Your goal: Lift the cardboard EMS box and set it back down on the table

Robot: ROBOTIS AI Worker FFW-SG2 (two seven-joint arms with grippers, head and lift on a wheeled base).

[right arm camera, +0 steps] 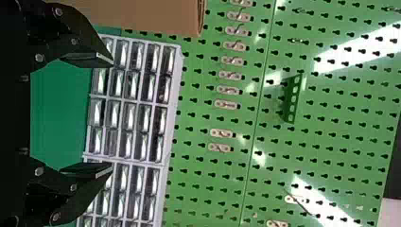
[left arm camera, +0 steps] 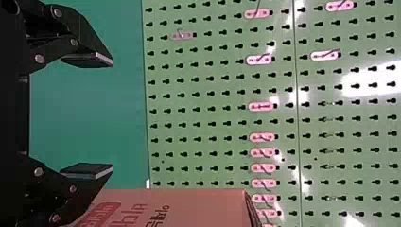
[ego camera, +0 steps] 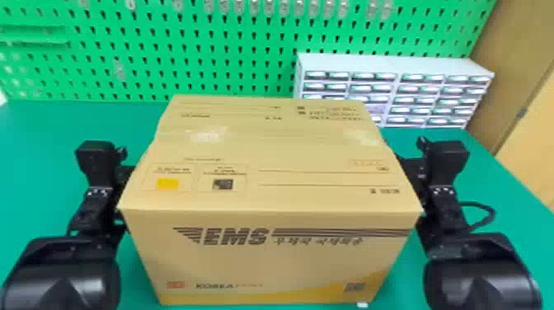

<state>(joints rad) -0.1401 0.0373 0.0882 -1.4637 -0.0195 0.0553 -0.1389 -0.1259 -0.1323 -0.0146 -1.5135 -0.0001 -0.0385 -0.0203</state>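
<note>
EMS box [ego camera: 268,255], centre: long axis left-right, lettered face toward frame bottom.
Left claw [ego camera: 126,175], right claw [ego camera: 414,171] flank it, fingers spread; bench [ego camera: 509,202] edge slants down at right.

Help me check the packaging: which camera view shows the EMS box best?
The head view: it shows the EMS box from above, with its whole top and lettered front. The left wrist view has a printed part of it, cut off at the picture's edge; the right wrist view, a plain brown part, also cut off.
</note>
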